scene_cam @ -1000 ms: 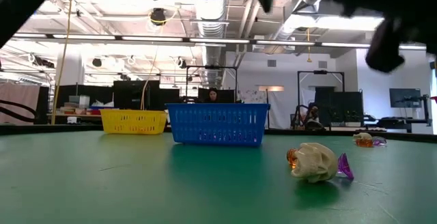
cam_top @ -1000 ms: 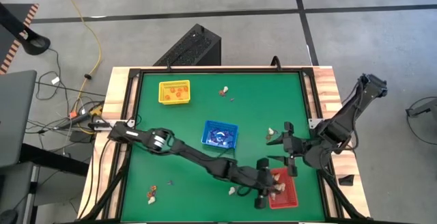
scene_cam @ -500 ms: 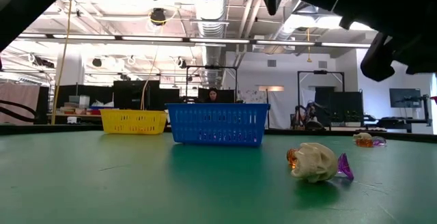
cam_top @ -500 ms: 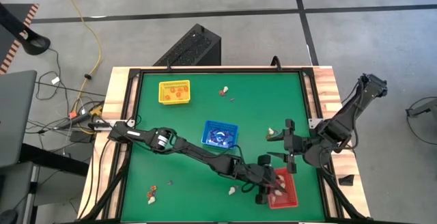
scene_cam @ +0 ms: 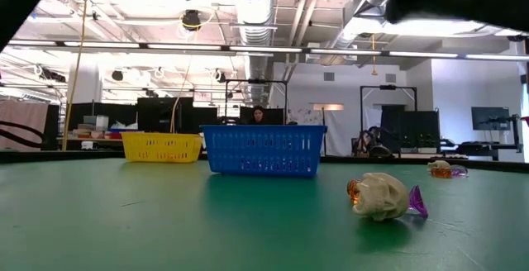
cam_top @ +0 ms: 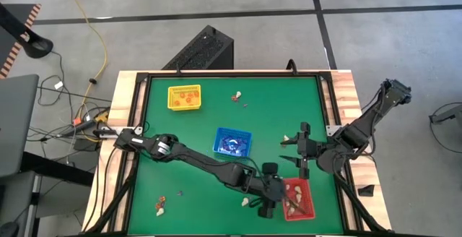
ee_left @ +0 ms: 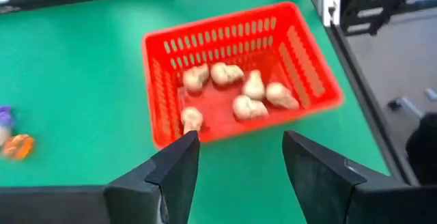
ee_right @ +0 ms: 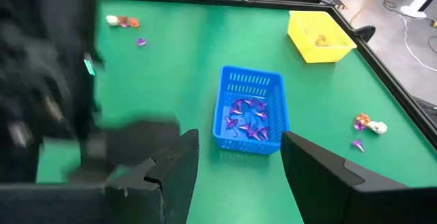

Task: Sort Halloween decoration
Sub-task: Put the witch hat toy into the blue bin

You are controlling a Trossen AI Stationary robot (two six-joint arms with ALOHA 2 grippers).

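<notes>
Currently, entries as follows.

Left hand [cam_top: 266, 199]: held low over the green counter [cam_top: 202, 132], just beside the near-left edge of the red tray [ee_left: 239, 87]; fingers spread apart, nothing held between them.

Left arm pose: stretched long and diagonal across the counter from its left side toward the near right corner.

Red tray contents: six cream-white trinkets [ee_left: 235, 91], one of them lying against the wall nearest the left hand.

Nearest loose piece: a small pale trinket [cam_top: 250, 202] on the counter just beside the left hand, on the side away from the red tray; a short reach is judged sufficient.

Right hand [cam_top: 300, 150]: well above the red tray's far edge, fingers parted, empty, pointed across the counter toward the blue tray [ee_right: 249, 109].

Other loose pieces: a cluster [cam_top: 160, 205] near the near left corner; another [cam_top: 237, 96] toward the far edge.

Blue tray: purple trinkets inside.

Yellow tray [cam_top: 184, 97]: far left, orange trinkets inside.

Nearer arm: left, as judged.
</notes>
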